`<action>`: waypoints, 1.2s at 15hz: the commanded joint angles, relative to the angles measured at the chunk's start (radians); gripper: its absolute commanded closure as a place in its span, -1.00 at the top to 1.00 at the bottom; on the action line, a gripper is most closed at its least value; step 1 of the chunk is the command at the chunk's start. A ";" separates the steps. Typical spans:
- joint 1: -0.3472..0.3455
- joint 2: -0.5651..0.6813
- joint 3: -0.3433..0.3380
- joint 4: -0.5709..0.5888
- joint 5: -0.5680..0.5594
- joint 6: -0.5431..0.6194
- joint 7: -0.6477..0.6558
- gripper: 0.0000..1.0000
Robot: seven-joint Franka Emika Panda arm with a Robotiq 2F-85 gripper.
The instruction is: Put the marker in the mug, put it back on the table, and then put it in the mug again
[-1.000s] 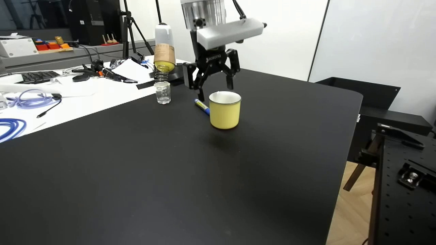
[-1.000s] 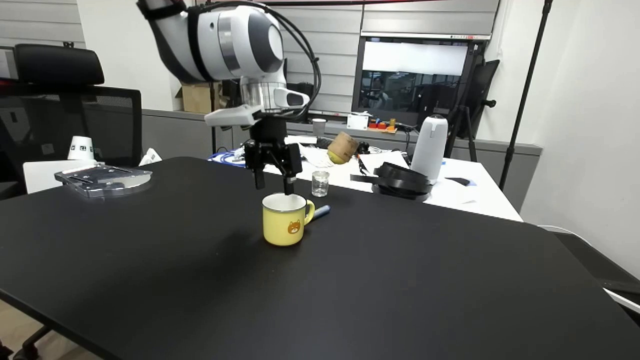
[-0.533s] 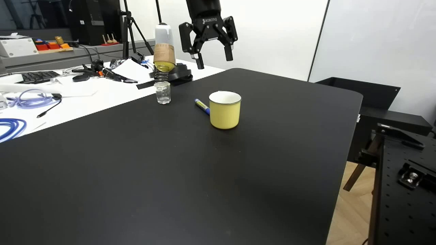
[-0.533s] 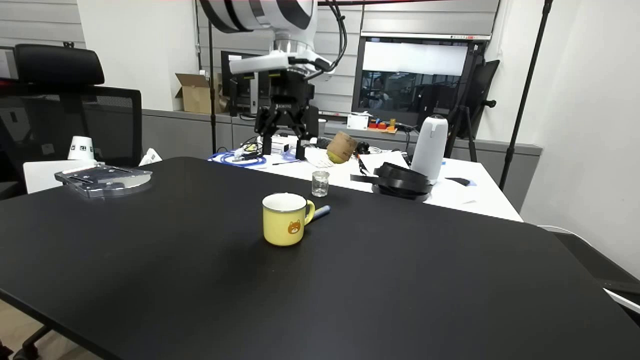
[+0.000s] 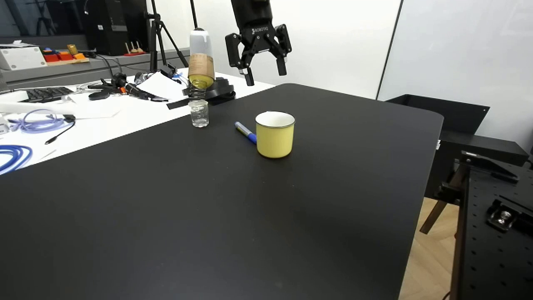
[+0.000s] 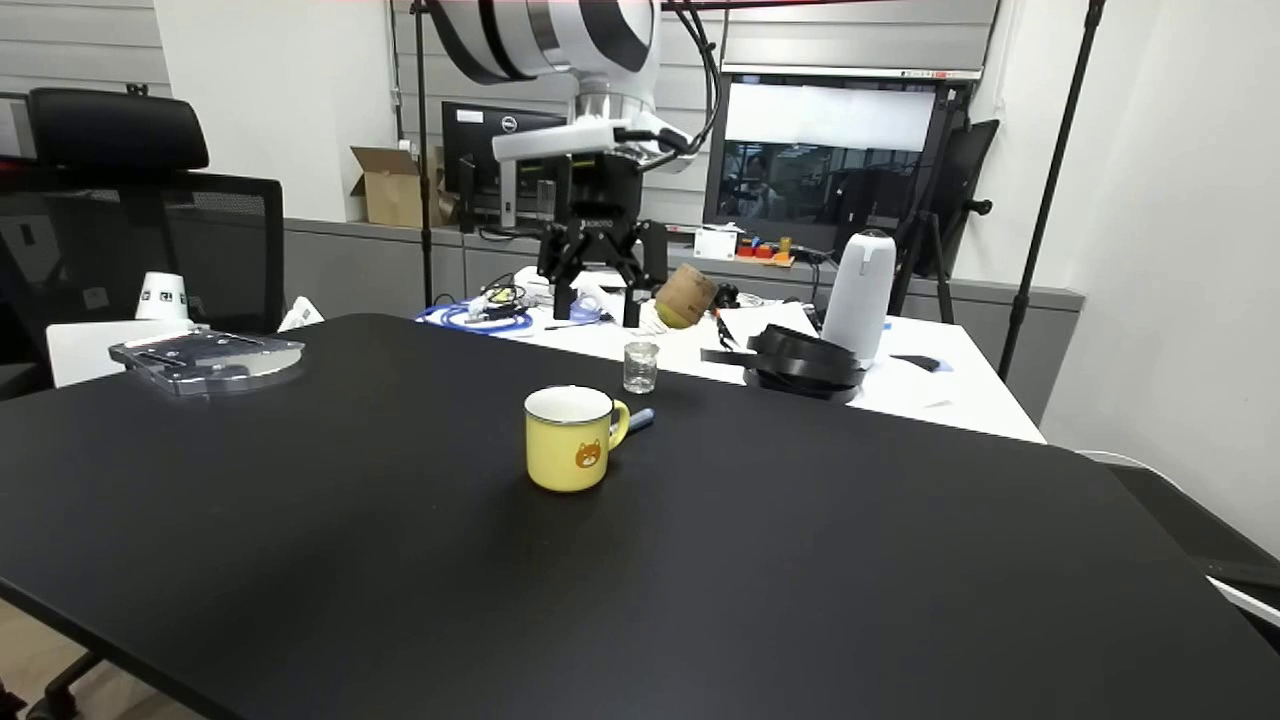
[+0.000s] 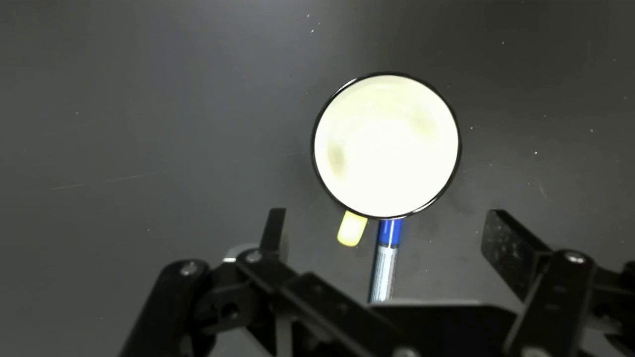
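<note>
The pale-yellow mug (image 5: 275, 137) stands upright on the black table (image 5: 187, 208). It also shows in an exterior view (image 6: 567, 445), with its handle and a bear print. In the wrist view the mug (image 7: 387, 144) looks empty inside. The marker (image 5: 245, 133) lies on the table beside the mug, partly hidden behind it. In the wrist view the marker (image 7: 387, 263) has its blue end at the mug's rim, near the yellow handle; its other end is hidden by my gripper. My gripper (image 5: 265, 74) is open and empty, high above the table, with the marker between its spread fingers in the wrist view.
A small clear glass (image 6: 640, 367) stands on the table near its far edge, behind the marker. A clear flat case (image 6: 210, 360) lies at the table's side. A white desk (image 6: 950, 390) with a black strap-like object (image 6: 800, 365), cables and papers adjoins the table.
My gripper has risen from low behind the mug to well above it, staying open, then shifted slightly sideways. The marker has shifted slightly on the table. The mug has not moved.
</note>
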 commanded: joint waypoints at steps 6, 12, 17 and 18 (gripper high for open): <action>0.031 0.143 -0.075 0.078 0.016 0.233 0.060 1.00; 0.028 0.303 -0.077 0.172 0.071 0.310 0.063 1.00; 0.043 0.391 -0.081 0.262 0.104 0.320 0.068 1.00; 0.046 0.403 -0.083 0.276 0.107 0.317 0.070 1.00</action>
